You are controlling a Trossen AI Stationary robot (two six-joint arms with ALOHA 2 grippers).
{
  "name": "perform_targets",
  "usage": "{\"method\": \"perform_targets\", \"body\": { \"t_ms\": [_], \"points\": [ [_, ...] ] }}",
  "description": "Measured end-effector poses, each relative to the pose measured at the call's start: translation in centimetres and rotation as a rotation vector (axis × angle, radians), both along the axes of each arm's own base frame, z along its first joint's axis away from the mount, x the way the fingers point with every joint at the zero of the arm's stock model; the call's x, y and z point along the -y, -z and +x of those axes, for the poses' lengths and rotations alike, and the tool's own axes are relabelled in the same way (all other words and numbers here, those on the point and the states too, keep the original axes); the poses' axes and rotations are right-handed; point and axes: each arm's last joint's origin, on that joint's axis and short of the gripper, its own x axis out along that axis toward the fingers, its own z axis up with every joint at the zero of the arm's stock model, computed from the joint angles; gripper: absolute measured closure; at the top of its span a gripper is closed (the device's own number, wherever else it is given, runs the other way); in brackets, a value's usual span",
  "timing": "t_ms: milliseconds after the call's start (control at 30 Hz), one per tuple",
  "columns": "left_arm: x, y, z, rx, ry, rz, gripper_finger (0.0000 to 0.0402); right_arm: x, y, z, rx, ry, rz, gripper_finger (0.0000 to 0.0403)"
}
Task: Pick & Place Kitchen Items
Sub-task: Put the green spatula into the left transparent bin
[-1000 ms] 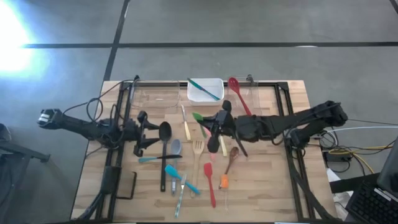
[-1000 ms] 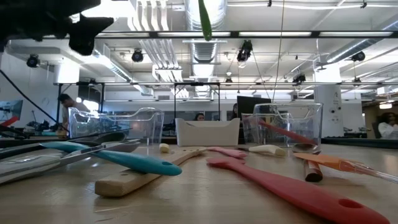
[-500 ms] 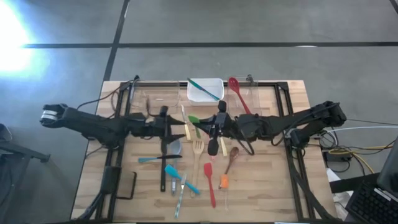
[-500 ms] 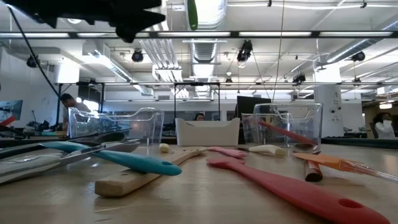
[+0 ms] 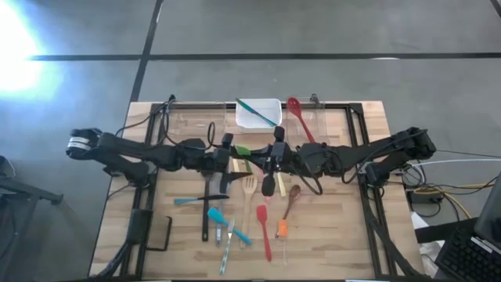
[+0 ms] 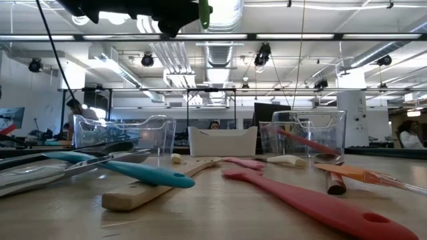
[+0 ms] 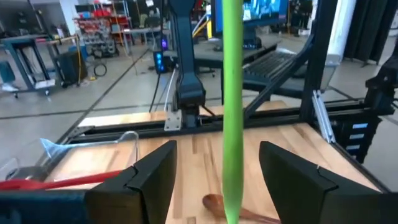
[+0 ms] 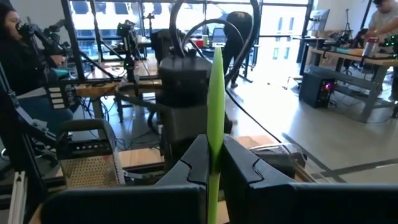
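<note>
A slim green utensil stands almost upright in the air over the table's middle, with my right gripper shut on it. My left gripper has come in from the table's left and is open. Its fingers stand on either side of the green utensil without touching it. From above, my left gripper and my right gripper face each other, with the green utensil between them. The low view shows only the utensil's lower end, high above the table. Several other utensils lie flat on the wood. My right gripper pinches the green utensil's flat shaft between its two fingers. The fingers come in level from the table's right and lie across the shaft. The utensil is lifted clear of the table and stands nearly upright, reaching above and below the fingers.
On the table below lie a teal spatula, a red spatula, a wooden fork, a black ladle and others. At the far edge stand a white tub holding a teal utensil and clear tubs, one holding a red spoon.
My left gripper has risen and travelled toward the table's right, from above the black ladle to the green utensil, and has stayed open. My right gripper has kept its place. The green utensil's lower end has swung from slanting to nearly upright.
</note>
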Motion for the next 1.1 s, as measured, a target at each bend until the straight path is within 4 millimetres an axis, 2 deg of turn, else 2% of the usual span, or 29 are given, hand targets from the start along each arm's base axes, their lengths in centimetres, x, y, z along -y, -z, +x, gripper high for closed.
{"method": "perform_targets", "body": {
  "t_ms": [133, 200, 300, 333, 567, 733, 933, 1100],
  "points": [
    [0.0, -0.2, 0.2, 0.004, 0.000, 0.000, 0.0219, -0.1, 0.1, 0.0, -0.009, -0.002, 0.004, 0.0394],
    [0.0, -0.3, 0.1, 0.009, 0.000, 0.000, 0.0266, -0.1, 0.1, 0.0, -0.009, -0.001, 0.007, 0.0394],
    [0.0, -0.3, 0.0, 0.004, 0.002, -0.002, 0.0358, 0.0, 0.1, 0.0, -0.012, 0.003, 0.007, 0.0394],
    [0.0, -0.3, 0.0, 0.005, 0.003, -0.005, 0.0369, 0.0, 0.1, 0.0, -0.011, 0.000, 0.006, 0.0394],
    [0.0, -0.1, -0.1, -0.030, 0.018, -0.012, 0.0369, -0.1, 0.3, 0.0, -0.021, 0.000, 0.006, 0.0393],
    [-0.2, -0.4, -1.0, -0.070, 0.008, -0.019, 0.0369, 0.0, -0.1, -0.7, -0.044, 0.017, 0.005, 0.0363],
    [-0.9, -1.4, -3.2, -0.122, -0.077, -0.011, 0.0369, 0.7, -0.4, -3.4, -0.165, 0.215, 0.031, 0.0315],
    [-2.5, -1.6, -5.8, -0.234, -0.269, 0.035, 0.0369, 1.3, 0.6, -5.8, -0.308, 0.333, 0.132, 0.0292]
  ]
}}
